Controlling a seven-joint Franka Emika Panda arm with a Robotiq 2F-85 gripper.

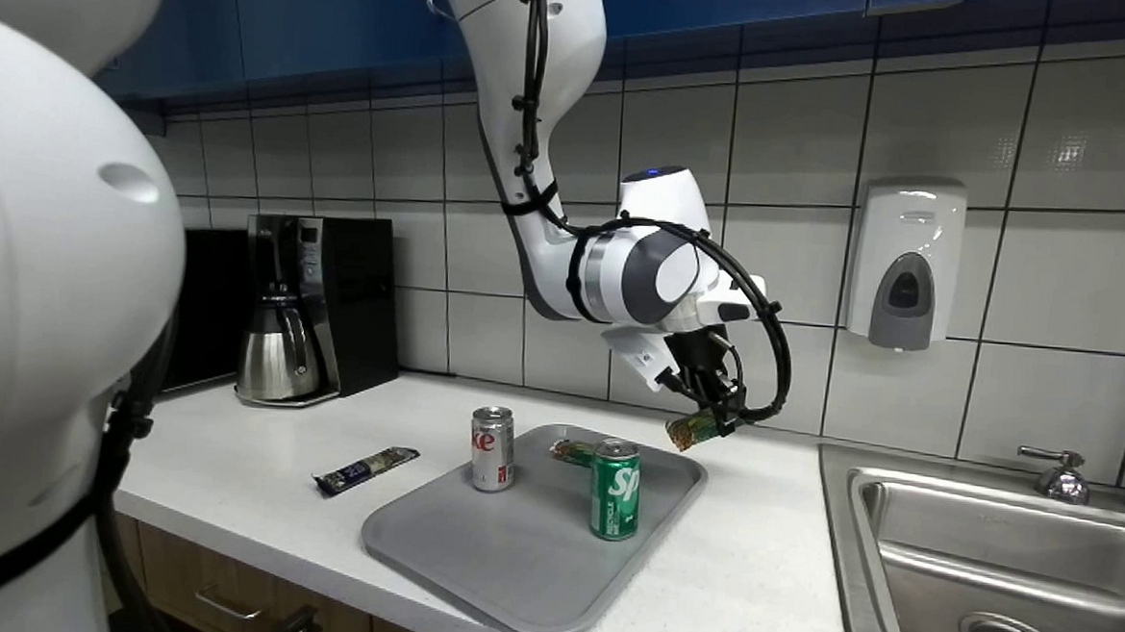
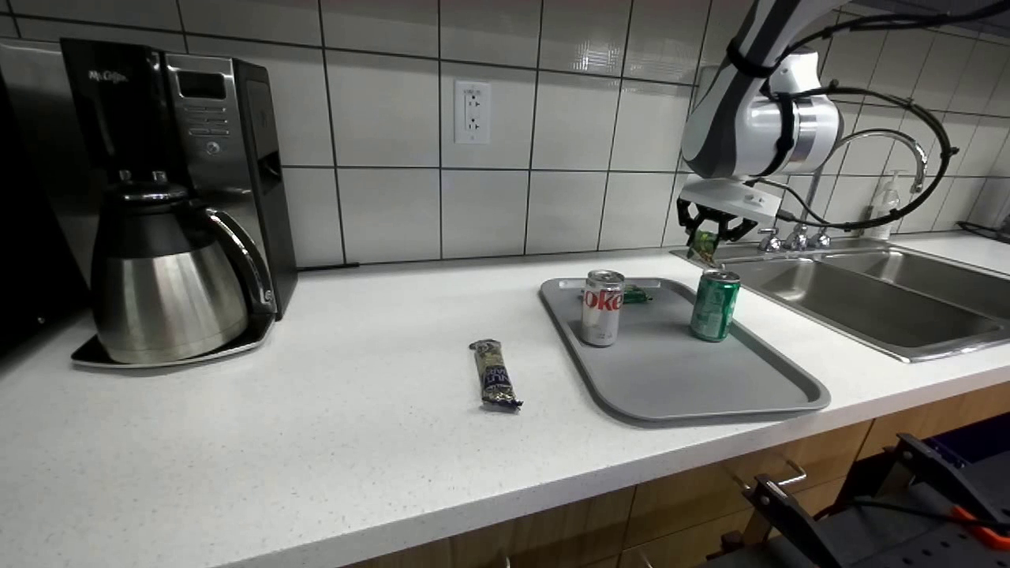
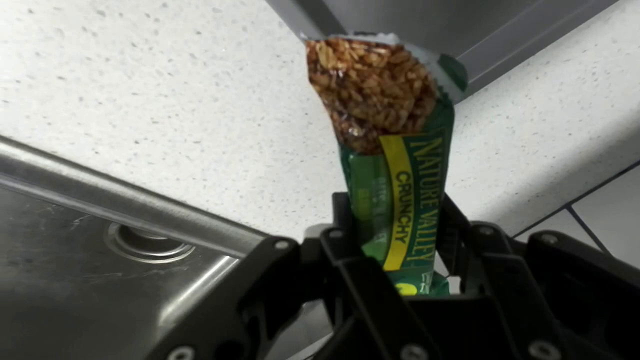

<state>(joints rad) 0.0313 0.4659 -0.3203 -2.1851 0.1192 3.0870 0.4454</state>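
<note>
Wrist view: pinching a Nature Valley Crunchy bar (image 3: 392, 165) in the gripper (image 3: 397, 215); both exterior views: aloft by the far right corner of the gray tray (image 1: 521, 550), left of the sink (image 1: 1013, 542)—carrying step, likely, next calling for steadiness and clearance from the Sprite can (image 1: 616, 492)!

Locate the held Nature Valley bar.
In the wrist view, the Nature Valley bar sits right of centre, gripped between the fingers, the sink at lower left.

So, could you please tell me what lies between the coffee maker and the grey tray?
Between the coffee maker and the grey tray, a wrapped bar lies on the white counter, apart from both. Both exterior views show it.
</note>
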